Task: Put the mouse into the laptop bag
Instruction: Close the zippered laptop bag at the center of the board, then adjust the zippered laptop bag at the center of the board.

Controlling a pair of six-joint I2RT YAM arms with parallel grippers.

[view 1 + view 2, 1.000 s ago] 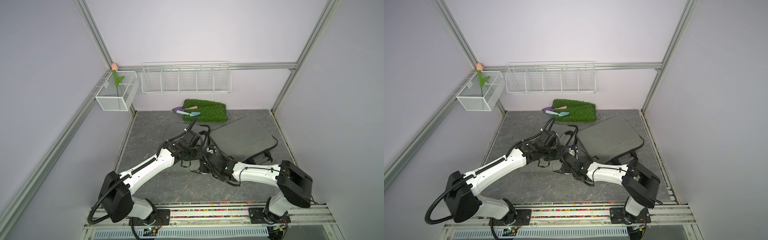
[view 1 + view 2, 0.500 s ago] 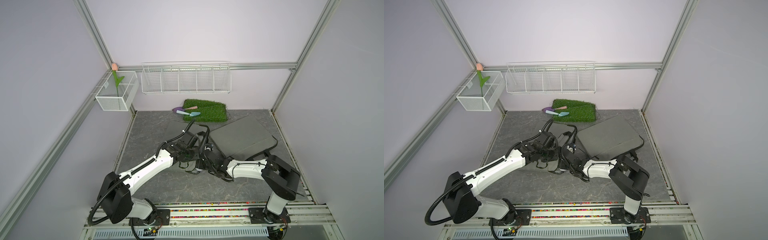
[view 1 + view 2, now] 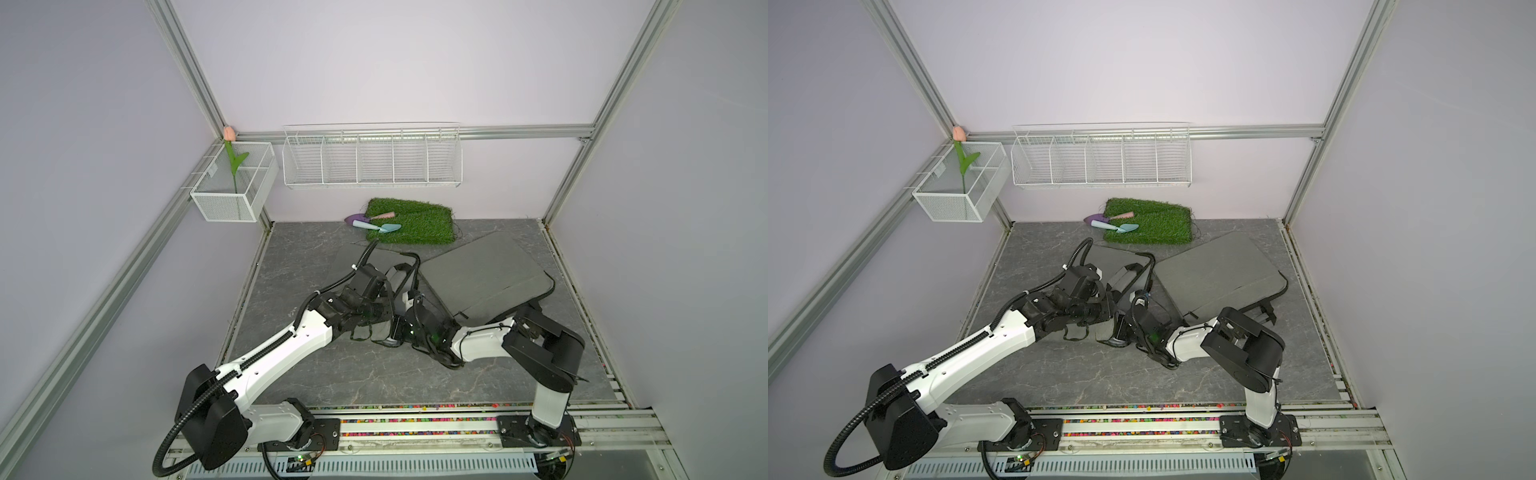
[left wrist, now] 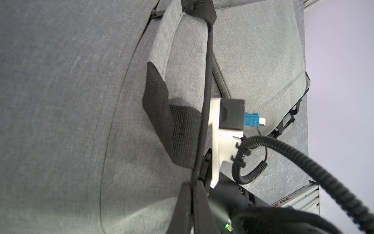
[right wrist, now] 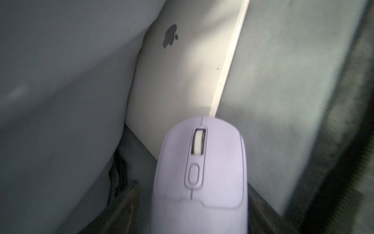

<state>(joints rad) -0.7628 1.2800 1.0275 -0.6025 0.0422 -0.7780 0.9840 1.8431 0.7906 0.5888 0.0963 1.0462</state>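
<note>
Two arms meet at the open mouth of the grey laptop bag (image 3: pixel 482 274), near the centre of both top views. The left end effector (image 4: pixel 192 185), at the lower middle of the left wrist view, is pinched fully closed on the bag's black edge trim and holds that side lifted off the counter (image 3: pixel 374 374). The right end effector (image 3: pixel 397 332) reaches into the gap from the right. It stands well open and is not gripping anything, though I cannot tell whether it is still opening.

The lilac mouse (image 5: pixel 202 176) fills the lower middle of the right wrist view, buttons up and nose pointing inward. Bag fabric lies on both sides of it, and a silver laptop (image 5: pixel 178 81) sits just beyond it in the upper middle. The mouse looks to be inside the bag already, touching or very near the laptop's corner.

The step in hand seems to be the release. Next, the right arm needs to back straight out without dragging the mouse along. Only then should the left let the edge drop.
</note>
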